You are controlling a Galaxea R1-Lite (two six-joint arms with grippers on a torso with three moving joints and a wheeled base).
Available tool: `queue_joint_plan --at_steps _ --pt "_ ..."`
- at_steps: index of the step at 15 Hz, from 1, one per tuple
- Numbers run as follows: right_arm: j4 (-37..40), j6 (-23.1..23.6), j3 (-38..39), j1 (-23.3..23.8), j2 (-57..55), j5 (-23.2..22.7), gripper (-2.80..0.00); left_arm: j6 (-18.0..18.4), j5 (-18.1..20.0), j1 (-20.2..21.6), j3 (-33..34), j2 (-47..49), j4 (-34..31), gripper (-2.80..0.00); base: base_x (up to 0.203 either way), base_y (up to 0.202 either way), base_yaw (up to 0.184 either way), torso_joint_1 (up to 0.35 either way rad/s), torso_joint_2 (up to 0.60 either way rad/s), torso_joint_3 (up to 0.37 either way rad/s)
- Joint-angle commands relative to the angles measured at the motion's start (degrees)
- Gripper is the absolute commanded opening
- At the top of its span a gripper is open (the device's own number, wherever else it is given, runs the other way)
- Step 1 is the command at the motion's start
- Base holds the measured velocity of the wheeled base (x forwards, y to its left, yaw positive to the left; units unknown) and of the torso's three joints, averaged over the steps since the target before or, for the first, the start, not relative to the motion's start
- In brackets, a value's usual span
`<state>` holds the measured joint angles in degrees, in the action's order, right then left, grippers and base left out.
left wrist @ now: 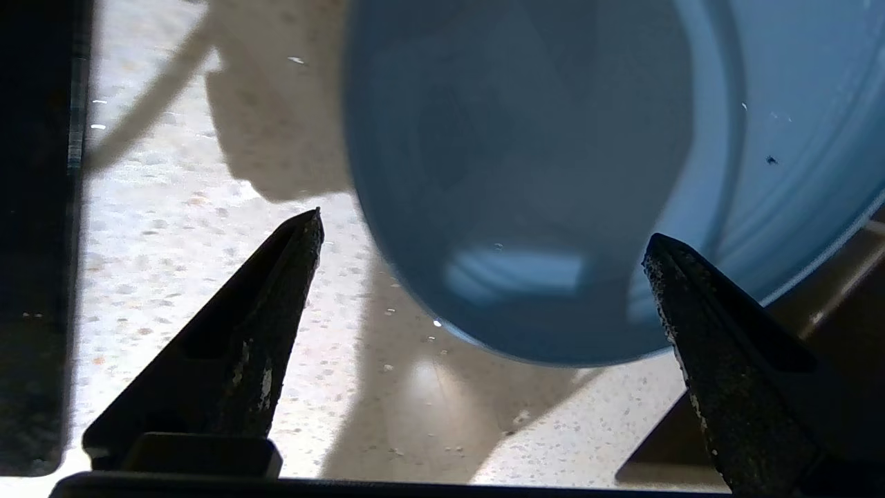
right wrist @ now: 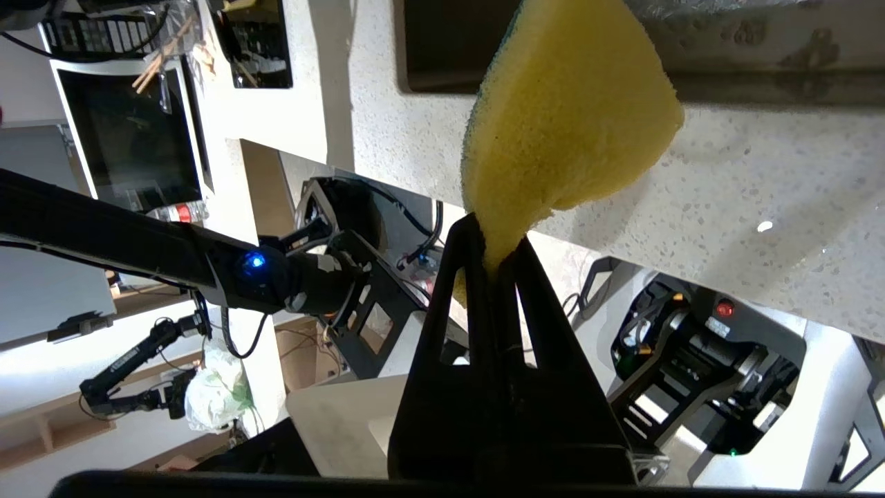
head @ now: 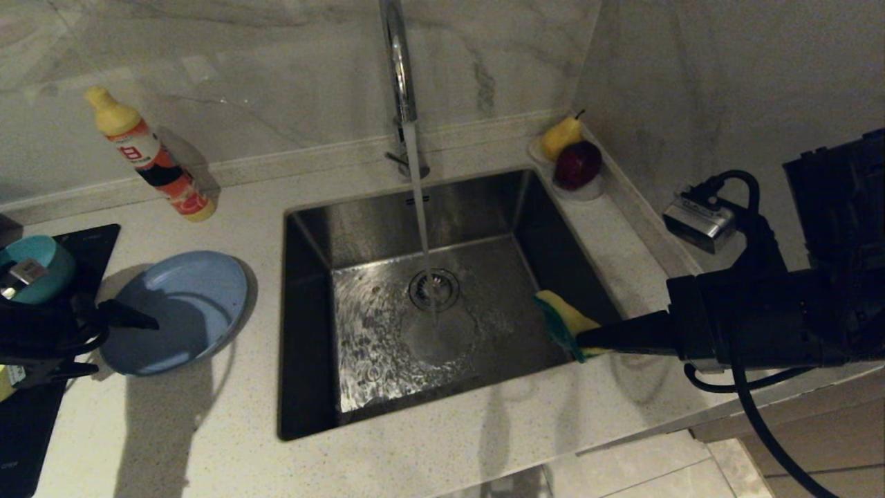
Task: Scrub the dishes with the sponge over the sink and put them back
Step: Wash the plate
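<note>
Here the largest label is on the bottle (head: pixel 151 155) leaning by the back wall at the left: a white band with red marks too small to read. The left claw (head: pixel 117 342) is spread wide and holds nothing; in the left wrist view its fingers (left wrist: pixel 256 332) stand far apart just above the tabletop (head: pixel 442 443), with the near rim of the plate (head: pixel 176 318) between them and not gripped. That arm reaches in low from the left edge, over the dark mat (head: pixel 28 415). The plate lies flat on the tabletop left of the sink (head: pixel 429 311), and the teal bowl (head: pixel 34 266) sits beyond it on the mat. The right claw (head: pixel 588 339) is pinched tight on the sponge (head: pixel 563 321), squashing one end, its arm stretched level from the right, the sponge held over the sink's right side. Water runs from the tap (head: pixel 401 76) to the drain (head: pixel 434 289). A pear (head: pixel 560 135) and a dark red fruit (head: pixel 578 164) sit at the sink's far right corner.
</note>
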<state>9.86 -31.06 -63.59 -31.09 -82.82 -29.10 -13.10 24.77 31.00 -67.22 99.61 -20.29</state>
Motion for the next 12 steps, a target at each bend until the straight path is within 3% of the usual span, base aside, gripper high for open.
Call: queue_joint_plan --at_steps 1,4,8,12 --pt "0.01 -0.14 0.65 0.14 0.03 -0.17 -2.80 -0.15 0.02 -0.23 0.07 0.61 0.74 0.00 0.000 0.000 0.000 0.000 0.00 0.000" --pt "-0.04 -0.05 1.72 0.15 0.11 -0.17 -2.80 -2.56 -0.58 -0.23 -0.16 2.06 4.33 0.00 0.000 0.000 0.000 0.000 0.00 0.000" --pt "-0.11 -0.05 1.70 0.15 -0.13 -0.26 -2.80 -8.96 -3.46 -0.84 -4.15 5.24 5.61 0.00 0.000 0.000 0.000 0.000 0.00 0.000" --pt "-1.58 -0.05 2.58 0.15 -0.41 -0.34 -2.80 -9.51 -3.50 -1.67 -4.55 5.80 5.61 0.00 0.000 0.000 0.000 0.000 0.00 0.000"
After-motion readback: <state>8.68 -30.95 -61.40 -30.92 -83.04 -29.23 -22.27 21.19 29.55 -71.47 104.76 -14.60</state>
